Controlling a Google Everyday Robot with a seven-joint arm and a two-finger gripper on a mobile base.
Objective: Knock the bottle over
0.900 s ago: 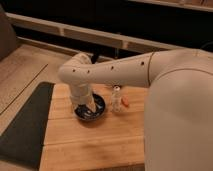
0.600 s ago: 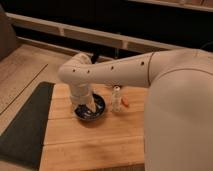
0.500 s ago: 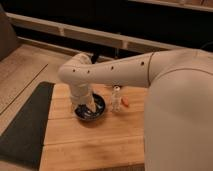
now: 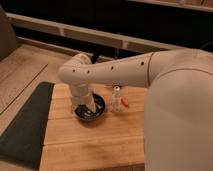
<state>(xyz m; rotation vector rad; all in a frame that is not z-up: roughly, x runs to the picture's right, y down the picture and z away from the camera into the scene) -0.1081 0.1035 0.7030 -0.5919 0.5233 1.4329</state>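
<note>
The robot's white arm [image 4: 115, 72] reaches down over the wooden table [image 4: 90, 145], its gripper [image 4: 86, 106] above the dark bowl [image 4: 100, 112]; its grip cannot be told. The bottle [image 4: 116, 98] stands upright near the table's far edge, just beside the bowl, with a small orange item [image 4: 125, 102] at its other side.

There is one bottle [image 4: 116, 98], one bowl [image 4: 99, 116], one orange item [image 4: 125, 102], one mat [image 4: 25, 125] and one gripper [image 4: 88, 107], which hangs over the bowl.
</note>
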